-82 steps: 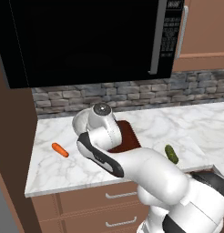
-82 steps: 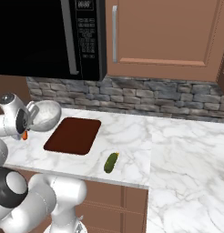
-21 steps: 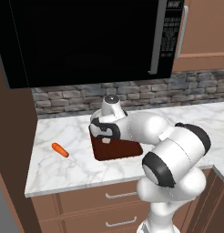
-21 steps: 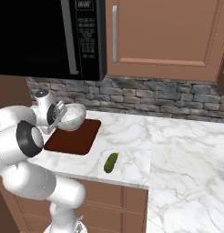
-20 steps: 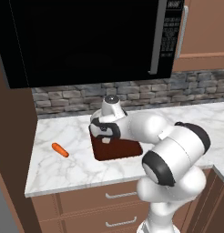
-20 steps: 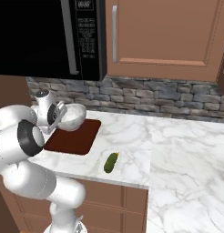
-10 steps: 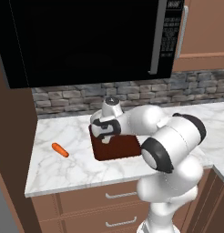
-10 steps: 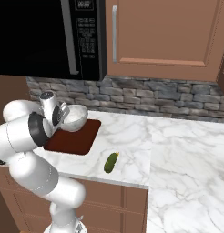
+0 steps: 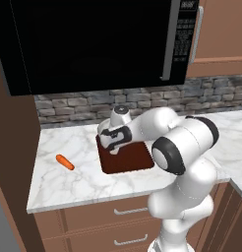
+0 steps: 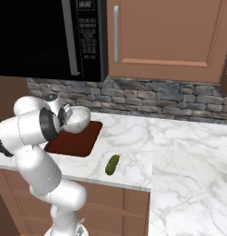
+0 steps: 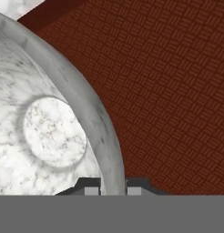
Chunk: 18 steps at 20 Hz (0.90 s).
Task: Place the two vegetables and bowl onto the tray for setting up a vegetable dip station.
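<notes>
Two veggies split between the side views: the carrot (image 9: 64, 162) lies at left of the left view, the cucumber (image 10: 112, 164) at middle of the right view. Up close, the gripper (image 11: 113, 185) pinches the bowl (image 11: 50, 123) rim between its jaws, above the tray (image 11: 168, 91)

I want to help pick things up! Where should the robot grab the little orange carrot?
Across the middle of the carrot, coming straight down from above. It lies flat on the marble counter with open space around it, so the fingers can probably straddle its slim width.
</notes>
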Available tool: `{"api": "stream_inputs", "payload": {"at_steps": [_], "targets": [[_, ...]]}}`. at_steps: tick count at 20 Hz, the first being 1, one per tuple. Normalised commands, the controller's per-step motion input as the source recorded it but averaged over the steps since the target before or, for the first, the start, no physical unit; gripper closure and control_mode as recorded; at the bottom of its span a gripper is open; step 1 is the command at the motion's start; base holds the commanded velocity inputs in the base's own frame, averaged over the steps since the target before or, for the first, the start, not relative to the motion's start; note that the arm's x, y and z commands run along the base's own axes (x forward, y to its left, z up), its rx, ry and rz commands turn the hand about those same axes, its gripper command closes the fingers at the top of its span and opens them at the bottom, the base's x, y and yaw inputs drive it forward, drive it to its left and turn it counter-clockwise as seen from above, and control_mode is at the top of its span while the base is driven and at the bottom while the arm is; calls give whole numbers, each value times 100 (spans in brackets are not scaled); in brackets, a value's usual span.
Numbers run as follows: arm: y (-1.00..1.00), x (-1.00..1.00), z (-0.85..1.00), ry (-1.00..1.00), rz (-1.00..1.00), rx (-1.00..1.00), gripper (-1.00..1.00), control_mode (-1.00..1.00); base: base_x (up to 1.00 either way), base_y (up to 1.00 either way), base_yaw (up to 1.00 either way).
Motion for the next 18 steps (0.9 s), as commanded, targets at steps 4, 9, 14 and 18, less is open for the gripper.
{"api": "stream_inputs", "payload": {"at_steps": [4, 9, 14, 18], "targets": [[0, 19, -4, 1, 0, 0, 100, -100, 0, 0, 0], [0, 17, -4, 2, 0, 1, 100, -100, 0, 0, 0], [0, 10, -4, 3, 0, 2, 100, -100, 0, 0, 0], [0, 10, -5, 3, 0, 2, 100, -100, 0, 0, 0]]}}
